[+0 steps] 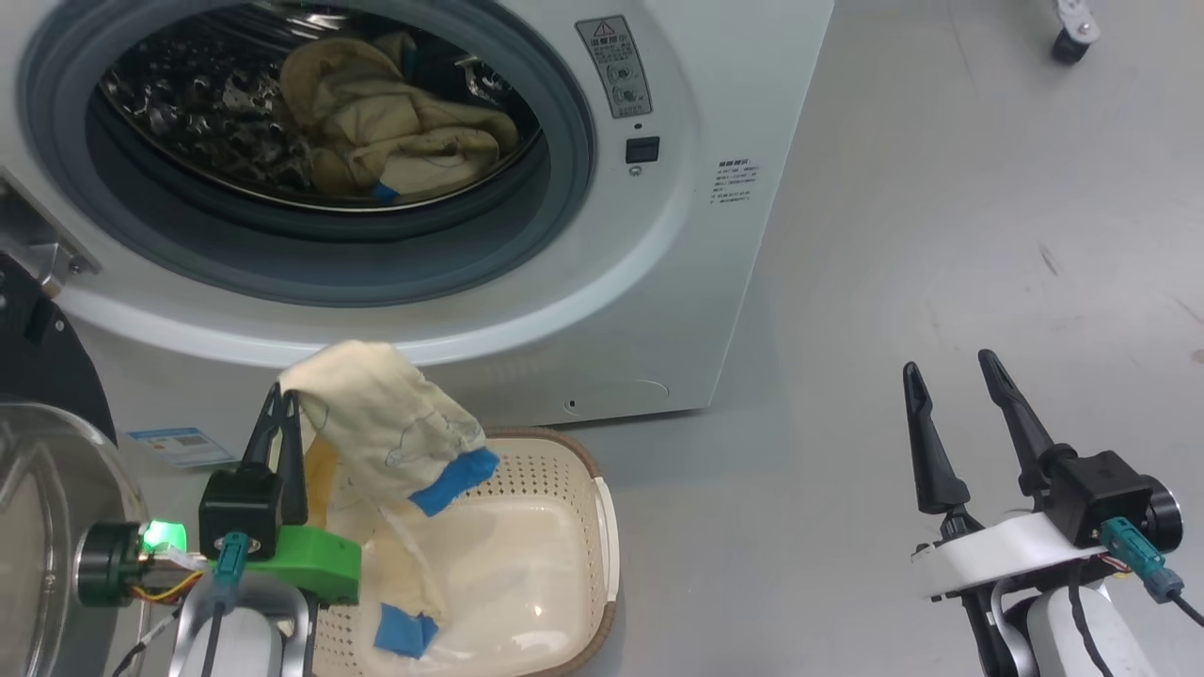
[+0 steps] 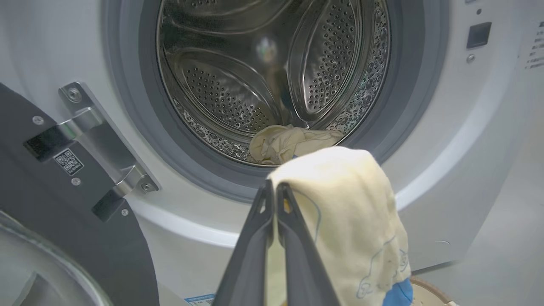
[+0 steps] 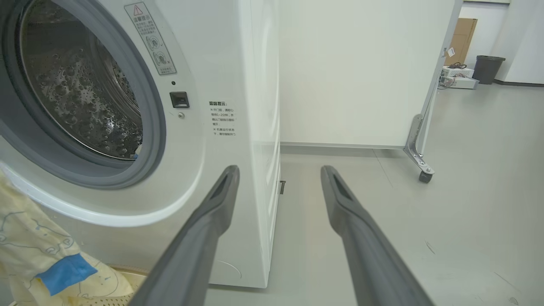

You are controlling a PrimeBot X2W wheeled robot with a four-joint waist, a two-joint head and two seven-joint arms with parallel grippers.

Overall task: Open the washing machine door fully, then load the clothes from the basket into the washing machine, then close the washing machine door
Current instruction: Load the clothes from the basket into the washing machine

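Your left hand point(image 1: 280, 404) is pinched fully shut on a soft pale-yellow fabric garment point(image 1: 386, 432) with thin line-drawn prints. The cloth drapes over the fingertips and down to their right, and a bright-blue cloth patch point(image 1: 456, 480) sits at its lower edge.

Directly under that hand sits one small cream perforated plastic basket point(image 1: 602, 527) with a brown rim. More yellow cloth lies in it, with a second blue patch point(image 1: 404, 630). You cannot tell whether that is a separate piece or the tail of the held garment, because the hand and wrist cover the basket's near-left part.

Ahead of the hand and above it, the big white front-loading washing machine point(image 1: 696, 282) stands with its mouth uncovered. One crumpled yellow bundle point(image 1: 395, 132) lies at the bottom of the perforated steel drum point(image 2: 221, 93).

Left of the hand, the large round door with a black ring and a clear glass bowl point(image 1: 47, 527) is swung open, cut off by the picture's edge. A blue label sticker point(image 1: 179, 447) shows just beside the hand on the washer's front.

Your right hand point(image 1: 945, 362) hangs well off to the right over the grey floor point(image 1: 941, 188), its two fingers spread wide and holding nothing.
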